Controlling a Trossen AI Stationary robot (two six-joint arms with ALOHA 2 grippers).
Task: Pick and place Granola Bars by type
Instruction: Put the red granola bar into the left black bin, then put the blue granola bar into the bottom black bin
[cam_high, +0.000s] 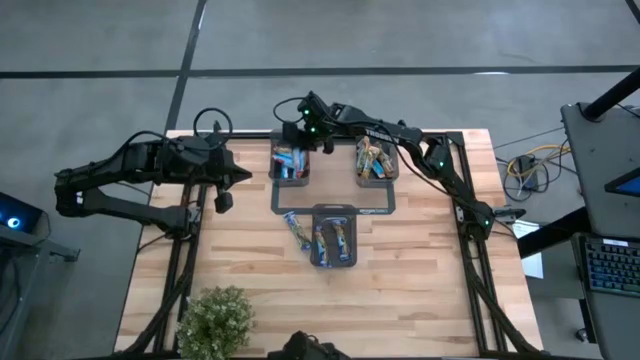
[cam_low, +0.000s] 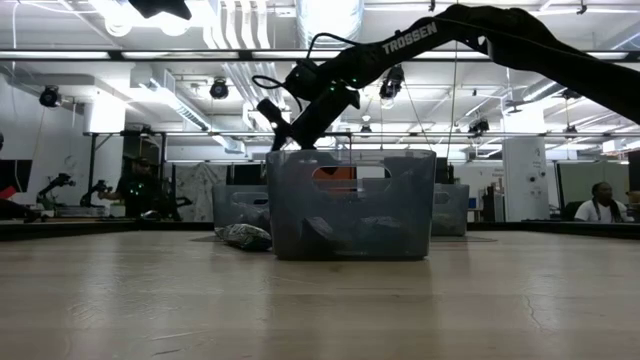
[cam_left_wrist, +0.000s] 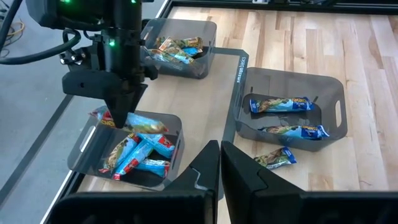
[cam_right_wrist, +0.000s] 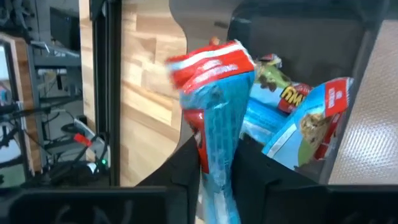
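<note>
Worktop (cam_high: 420, 260): pale wood planks, matt. Trays (cam_left_wrist: 283, 84): smoky translucent plastic, smooth. Granola Bars (cam_right_wrist: 214, 106): glossy crinkled film wrappers. Gripper fingers (cam_left_wrist: 245, 180): matt black plastic.

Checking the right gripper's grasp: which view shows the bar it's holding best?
Right wrist view: the red-and-blue bar sits pinched between the right gripper fingers. Left wrist view shows it small under that gripper above the far-left tray; high and low views barely resolve it.

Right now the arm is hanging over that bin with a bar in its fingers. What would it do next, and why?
Probably open wider and let go. The right gripper hangs over the back-left tray, which already holds similar red-and-blue bars, and a red-and-blue bar sits between its fingers. The left gripper waits shut off to the side.
</note>
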